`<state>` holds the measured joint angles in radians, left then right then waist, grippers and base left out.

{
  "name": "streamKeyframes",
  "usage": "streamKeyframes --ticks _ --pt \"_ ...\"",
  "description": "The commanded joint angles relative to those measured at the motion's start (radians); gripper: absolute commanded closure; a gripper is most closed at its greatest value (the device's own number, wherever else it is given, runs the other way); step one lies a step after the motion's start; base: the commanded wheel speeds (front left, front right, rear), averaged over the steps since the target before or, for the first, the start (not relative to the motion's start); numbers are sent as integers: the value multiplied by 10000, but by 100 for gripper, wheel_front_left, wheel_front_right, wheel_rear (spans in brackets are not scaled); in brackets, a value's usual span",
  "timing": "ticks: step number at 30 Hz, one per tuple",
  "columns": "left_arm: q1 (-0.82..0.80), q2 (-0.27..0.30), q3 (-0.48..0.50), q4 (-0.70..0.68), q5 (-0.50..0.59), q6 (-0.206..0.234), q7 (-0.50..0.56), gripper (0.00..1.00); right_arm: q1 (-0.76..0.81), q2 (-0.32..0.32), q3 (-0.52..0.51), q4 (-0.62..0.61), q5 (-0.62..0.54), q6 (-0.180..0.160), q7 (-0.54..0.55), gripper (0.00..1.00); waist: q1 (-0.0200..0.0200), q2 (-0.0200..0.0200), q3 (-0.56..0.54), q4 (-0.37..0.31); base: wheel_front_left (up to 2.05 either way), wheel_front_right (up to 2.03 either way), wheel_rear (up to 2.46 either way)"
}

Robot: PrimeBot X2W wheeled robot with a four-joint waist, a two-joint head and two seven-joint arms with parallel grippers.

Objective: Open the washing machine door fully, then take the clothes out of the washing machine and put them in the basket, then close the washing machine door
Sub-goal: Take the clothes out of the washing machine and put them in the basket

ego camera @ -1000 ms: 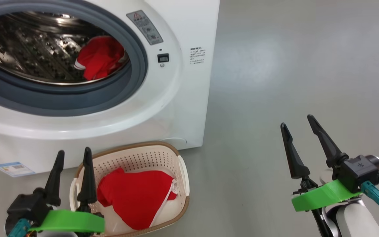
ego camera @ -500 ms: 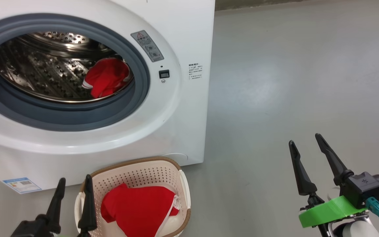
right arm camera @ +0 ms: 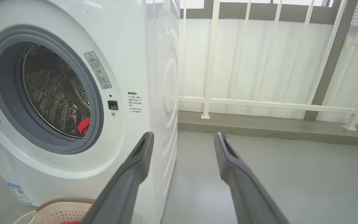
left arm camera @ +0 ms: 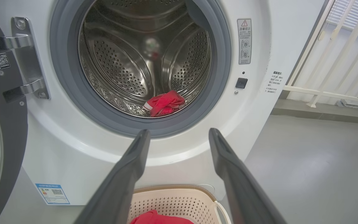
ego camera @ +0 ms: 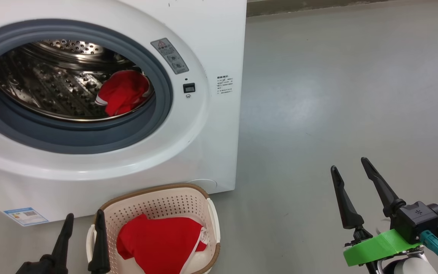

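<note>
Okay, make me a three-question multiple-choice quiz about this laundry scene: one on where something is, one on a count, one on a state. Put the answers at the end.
1. Where does the basket stand?
A) on the floor in front of the washing machine
B) on a table
C) on a shelf

2. How many bundles of red clothes lie in the drum?
A) none
B) one
C) three

3. The washing machine door is:
A) shut
B) missing
C) swung open

Answers:
1 A, the basket sits on the grey floor at the machine's base.
2 B, a single red bundle lies on the drum's bottom.
3 C, the door hangs open at the side and leaves the drum exposed.
</note>
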<state>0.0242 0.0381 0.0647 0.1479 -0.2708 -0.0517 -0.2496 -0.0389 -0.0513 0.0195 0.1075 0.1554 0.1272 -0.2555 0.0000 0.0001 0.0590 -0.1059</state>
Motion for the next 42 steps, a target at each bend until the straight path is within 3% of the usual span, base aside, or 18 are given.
streamKeyframes --ticks 1,23,42 --pt "-97 122 354 -249 47 57 -122 0 -35 -89 285 -270 -35 35 -63 0 0 -1 8 24 0 0 0" --pt "-609 122 47 14 -269 253 -122 0 -185 -297 627 -287 41 35 -63 0 0 -1 287 397 0 0 0" --pt "-4257 123 -8 1331 136 23 -122 0 -1439 -507 1027 -691 62 35 -63 0 0 -1 2352 698 0 0 0"
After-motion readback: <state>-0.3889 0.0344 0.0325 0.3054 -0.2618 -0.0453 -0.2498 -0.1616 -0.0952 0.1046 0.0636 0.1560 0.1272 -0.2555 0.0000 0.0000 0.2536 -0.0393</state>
